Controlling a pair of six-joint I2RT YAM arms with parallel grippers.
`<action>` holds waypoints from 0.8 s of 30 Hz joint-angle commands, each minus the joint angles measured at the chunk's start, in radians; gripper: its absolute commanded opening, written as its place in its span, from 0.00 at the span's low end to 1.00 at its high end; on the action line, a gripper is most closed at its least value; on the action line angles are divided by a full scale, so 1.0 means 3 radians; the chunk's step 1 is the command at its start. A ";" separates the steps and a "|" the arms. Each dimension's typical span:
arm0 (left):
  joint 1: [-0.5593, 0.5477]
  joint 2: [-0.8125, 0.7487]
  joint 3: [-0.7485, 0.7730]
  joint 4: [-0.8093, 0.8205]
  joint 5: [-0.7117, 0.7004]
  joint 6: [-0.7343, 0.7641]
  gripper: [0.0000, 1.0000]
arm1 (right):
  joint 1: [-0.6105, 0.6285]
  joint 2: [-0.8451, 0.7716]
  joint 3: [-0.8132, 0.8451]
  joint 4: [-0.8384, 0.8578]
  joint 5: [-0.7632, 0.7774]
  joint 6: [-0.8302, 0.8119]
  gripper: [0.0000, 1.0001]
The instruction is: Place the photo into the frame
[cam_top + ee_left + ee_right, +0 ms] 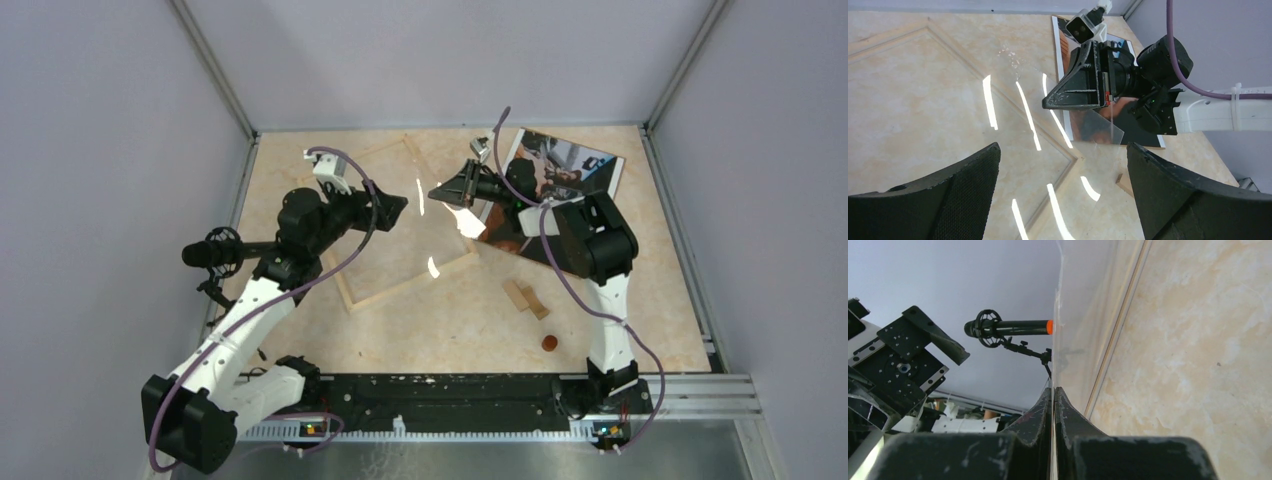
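Observation:
The pale wooden frame lies flat mid-table, and also shows in the left wrist view. The photo lies face up at the back right, partly under my right arm; the left wrist view shows it too. My right gripper is shut on the edge of a clear sheet and holds it tilted above the frame's right side. The right wrist view shows the sheet edge-on between the shut fingers. My left gripper is open over the frame, clear of the sheet.
Two small wooden blocks and a small brown disc lie at the front right of the frame. One block shows near my left gripper's right finger. A black microphone stands at the left wall.

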 commanded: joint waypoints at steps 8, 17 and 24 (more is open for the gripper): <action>0.0053 -0.0056 0.0104 0.0211 0.0073 -0.0011 0.98 | -0.0030 0.0043 0.0144 0.0030 0.0181 0.0192 0.00; 0.0061 -0.0067 0.0105 0.0211 0.0109 -0.0026 0.98 | -0.0030 0.0153 0.0204 0.0020 0.0426 0.0274 0.00; 0.0061 -0.0078 0.0105 0.0211 0.0122 -0.0031 0.98 | -0.0034 0.0242 0.0244 -0.0006 0.0497 0.0300 0.00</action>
